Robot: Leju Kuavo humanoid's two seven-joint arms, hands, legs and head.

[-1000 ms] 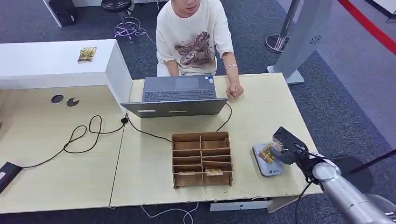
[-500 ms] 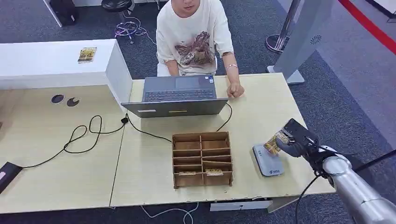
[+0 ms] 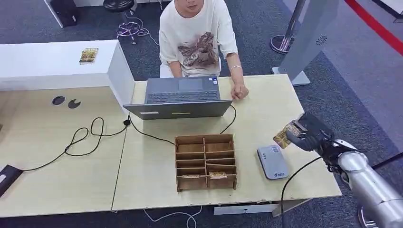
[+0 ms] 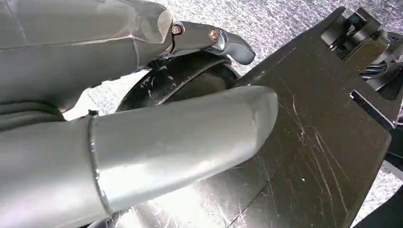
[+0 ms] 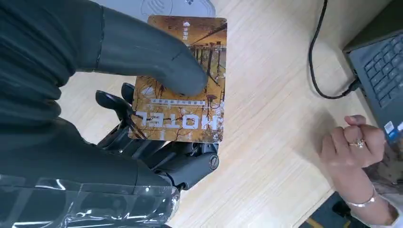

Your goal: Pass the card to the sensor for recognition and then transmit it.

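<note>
The right robot hand (image 3: pixel 309 134) is raised above the right side of the light wooden surface (image 3: pixel 266 107), and it pinches the card (image 3: pixel 285 135) between its thick grey thumb and its darker fingers. In the right wrist view the thumb (image 5: pixel 157 59) presses on the card's printed face, a brown and gold picture with the word HOTEL, while the fingers (image 5: pixel 142 142) support it from behind. The card (image 5: pixel 183 78) is held off the surface, just to the right of and a little farther away than the grey sensor (image 3: pixel 273 162), which lies flat on the surface and apart from the card. Left of the sensor stands a brown wooden organizer (image 3: pixel 206 161) with many compartments; two small cards lie in its nearest row. Farther away sits an open grey laptop (image 3: pixel 180 97), with a black cable (image 3: pixel 90 137) looping over the left part of the surface. A person (image 3: pixel 197 40) in a pale printed shirt sits at the far side behind the laptop, one closed hand (image 3: pixel 239 91) resting on the surface just right of it; the wrist wears a bracelet. The left wrist view shows the left robot hand (image 4: pixel 142 71) hanging beside dark parts of the robot above grey carpet; its fingers hold nothing, but I cannot tell whether they are spread or clenched. On the white counter (image 3: pixel 57 64) at far left lies another small card (image 3: pixel 88 55).
</note>
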